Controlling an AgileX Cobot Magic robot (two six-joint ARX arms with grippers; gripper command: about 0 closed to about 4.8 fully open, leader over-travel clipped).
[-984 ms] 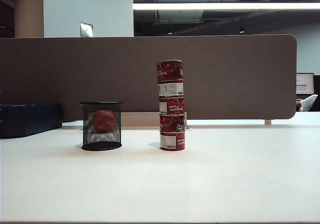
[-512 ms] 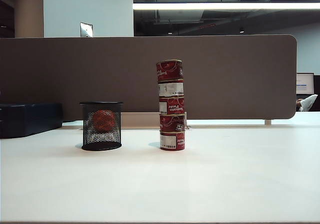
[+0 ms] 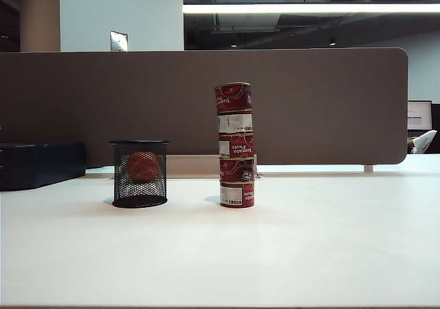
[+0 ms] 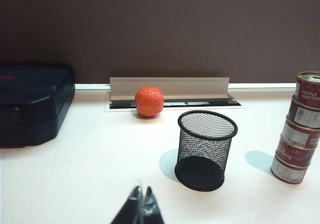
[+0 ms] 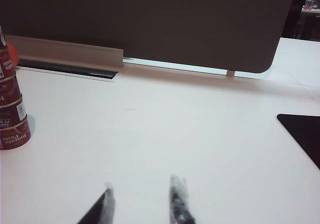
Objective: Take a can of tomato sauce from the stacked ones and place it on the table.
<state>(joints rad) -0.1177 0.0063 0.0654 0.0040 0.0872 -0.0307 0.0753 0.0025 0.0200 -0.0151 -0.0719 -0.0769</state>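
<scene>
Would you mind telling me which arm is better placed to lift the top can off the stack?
Probably right: its open end effector has bare table up to the stack; the left end effector looks shut.

Level frontal view; wrists facing stack (image 3: 236, 144)

White bench (image 3: 330, 254) with items set on it.
A stack of red tins (image 3: 236, 144), black mesh cup (image 3: 139, 173), orange ball (image 4: 149, 102) and dark case (image 4: 30, 102) are at rest.

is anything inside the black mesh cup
No: the left wrist view shows the mesh cup empty. The orange ball sits behind it on the table; nothing inside is hidden.
</scene>
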